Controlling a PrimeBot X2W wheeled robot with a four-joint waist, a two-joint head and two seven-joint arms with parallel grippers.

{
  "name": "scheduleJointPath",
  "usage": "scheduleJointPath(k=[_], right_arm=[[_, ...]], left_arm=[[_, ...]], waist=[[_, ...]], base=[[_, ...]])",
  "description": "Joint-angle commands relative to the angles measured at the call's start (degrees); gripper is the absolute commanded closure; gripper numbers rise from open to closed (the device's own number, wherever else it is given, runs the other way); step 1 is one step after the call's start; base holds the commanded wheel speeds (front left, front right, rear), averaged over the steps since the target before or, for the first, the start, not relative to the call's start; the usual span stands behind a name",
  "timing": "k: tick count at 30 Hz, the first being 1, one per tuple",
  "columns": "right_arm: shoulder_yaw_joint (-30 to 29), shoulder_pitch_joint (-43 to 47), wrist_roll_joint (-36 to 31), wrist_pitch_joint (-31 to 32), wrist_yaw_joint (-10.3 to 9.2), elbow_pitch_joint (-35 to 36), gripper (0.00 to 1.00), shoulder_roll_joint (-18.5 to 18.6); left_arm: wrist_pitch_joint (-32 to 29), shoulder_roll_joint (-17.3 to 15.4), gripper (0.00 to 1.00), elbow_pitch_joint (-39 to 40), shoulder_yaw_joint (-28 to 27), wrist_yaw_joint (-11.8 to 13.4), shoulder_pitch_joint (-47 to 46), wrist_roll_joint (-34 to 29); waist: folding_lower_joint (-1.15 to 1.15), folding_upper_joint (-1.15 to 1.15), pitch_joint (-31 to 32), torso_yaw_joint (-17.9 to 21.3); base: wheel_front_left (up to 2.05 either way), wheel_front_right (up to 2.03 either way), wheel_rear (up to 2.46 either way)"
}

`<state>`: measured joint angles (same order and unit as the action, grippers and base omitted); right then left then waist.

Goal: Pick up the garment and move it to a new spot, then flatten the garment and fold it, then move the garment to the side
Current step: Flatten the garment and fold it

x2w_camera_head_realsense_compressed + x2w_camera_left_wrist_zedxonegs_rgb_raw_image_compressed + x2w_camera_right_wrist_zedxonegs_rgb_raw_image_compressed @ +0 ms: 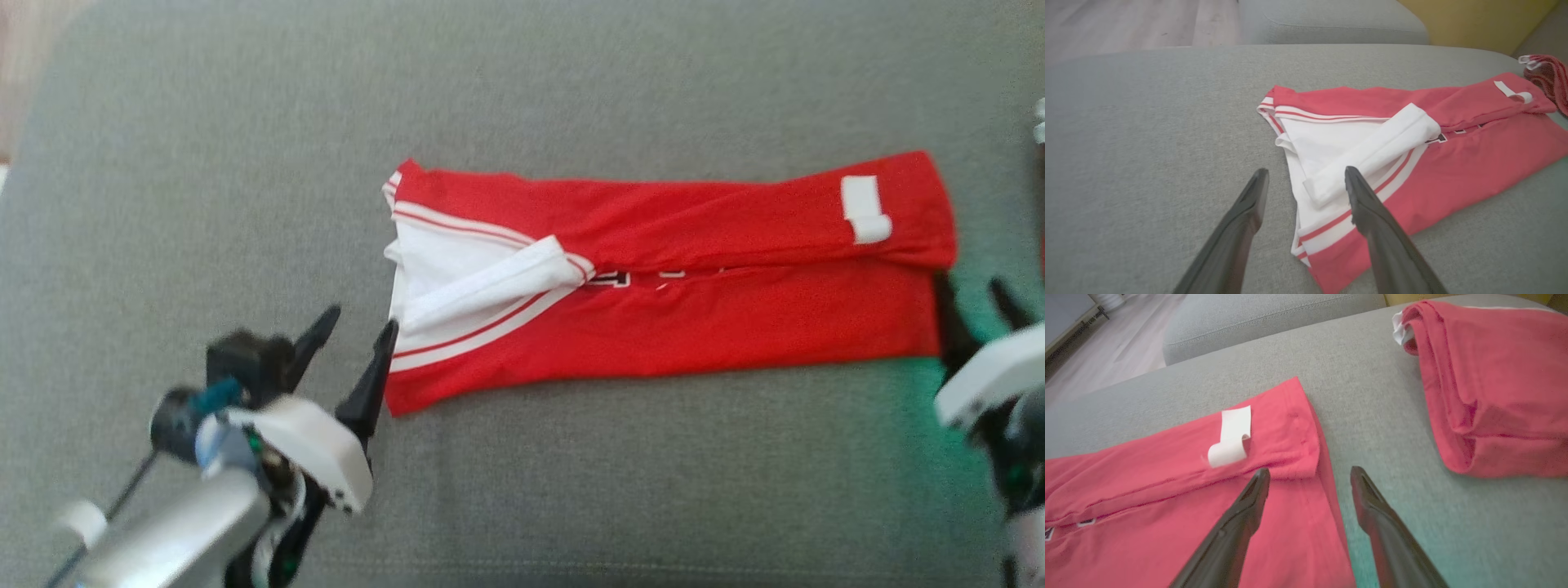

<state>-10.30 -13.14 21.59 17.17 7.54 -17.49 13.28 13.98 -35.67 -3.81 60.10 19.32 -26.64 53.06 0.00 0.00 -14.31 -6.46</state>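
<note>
A red garment (694, 310) with white trim lies folded into a long band across the grey cushion, its white sleeve (482, 286) doubled over at the left end. My left gripper (357, 322) is open just off that left end, one finger at the hem, holding nothing. In the left wrist view the garment (1474, 163) spreads ahead and my open left gripper (1306, 175) straddles its white edge. My right gripper (971, 298) is open at the band's right end. In the right wrist view the right gripper (1309, 473) hovers over the garment (1167, 506) near its white label (1231, 437).
The grey sofa cushion (245, 163) carries everything. A second red folded cloth (1494, 388) lies on the cushion to the right of the garment. Another grey cushion (1331, 20) and wooden floor (1126, 20) lie beyond the far edge.
</note>
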Motion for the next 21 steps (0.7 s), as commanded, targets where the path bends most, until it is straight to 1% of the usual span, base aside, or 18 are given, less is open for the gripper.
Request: scheduleJointPath(k=[1, 4, 6, 8, 10, 12, 13, 15, 16, 17, 21], right_arm=[[0.71, 1.36, -0.31, -1.22, -0.05, 2.1, 0.0, -0.44], [0.45, 4.56, -0.57, -3.27, -0.05, 1.9, 0.0, -2.65], [0.33, 6.55, -0.81, -4.53, -0.05, 1.63, 0.0, -3.82], [0.41, 8.35, -1.39, -5.78, -0.05, 1.55, 0.0, -4.59], [0.45, 9.86, -2.05, -6.8, -0.05, 1.65, 0.0, -5.15], [0.47, 11.12, -2.53, -8.09, -0.05, 2.17, 0.0, -5.59], [0.47, 11.12, -2.53, -8.09, -0.05, 2.17, 0.0, -5.59], [0.34, 12.41, -3.24, -9.28, -0.05, 2.78, 0.0, -5.88], [0.29, 13.1, -3.7, -9.92, -0.05, 3.16, 0.0, -5.97], [0.2, 14.49, -4.82, -11.08, -0.05, 3.93, 0.0, -6.11], [0.28, 16.19, -6.2, -12.8, -0.05, 4.99, 0.0, -6.51]], left_arm=[[0.88, -1.17, 0.0, 0.94, -3.54, 1.41, 0.25, -1.48], [0.98, 1.59, 0.0, 2.14, -7.8, 5.3, 4.58, -7.97], [0.99, 3.76, 0.0, 3.24, -10.92, 7.17, 8.69, -12.69], [1.0, 6.39, 0.0, 4.41, -14.71, 8.63, 13.42, -16.46], [1.0, 8.8, 0.0, 5.41, -18.09, 9.07, 18.0, -19.79], [1.01, 11.4, 0.0, 6.47, -21.55, 8.81, 21.87, -22.85], [1.01, 11.4, 0.0, 6.47, -21.55, 8.81, 21.87, -22.85], [1.01, 14.03, 0.0, 7.51, -24.69, 7.78, 24.96, -25.67], [1.01, 15.3, 0.0, 7.99, -26.2, 7.19, 26.33, -26.99], [1.01, 17.67, 0.0, 8.85, -28.77, 5.63, 28.7, -29.45], [1.01, 20.99, 0.0, 9.3, -32.27, 2.82, 31.81, -34.78]], waist=[[0.0, 0.0, 3.0, 1.47], [0.0, 0.0, 6.23, 2.22], [0.0, 0.0, 8.39, 2.69], [0.0, 0.0, 10.48, 3.06], [0.0, 0.0, 11.92, 3.3], [0.0, 0.0, 12.93, 3.11], [0.0, 0.0, 12.93, 3.11], [0.0, 0.0, 13.58, 2.63], [0.0, 0.0, 13.84, 2.34], [0.0, 0.0, 14.27, 1.79], [0.0, 0.0, 14.56, 0.83]], base=[[0.0, 0.0, 0.0], [0.0, 0.0, 0.0], [0.0, 0.0, 0.0], [0.0, 0.0, 0.0], [0.0, 0.0, 0.0], [0.0, 0.0, 0.0], [0.0, 0.0, 0.0], [0.0, 0.0, 0.0], [0.0, 0.0, 0.0], [0.0, 0.0, 0.0], [0.0, 0.0, 0.0]])
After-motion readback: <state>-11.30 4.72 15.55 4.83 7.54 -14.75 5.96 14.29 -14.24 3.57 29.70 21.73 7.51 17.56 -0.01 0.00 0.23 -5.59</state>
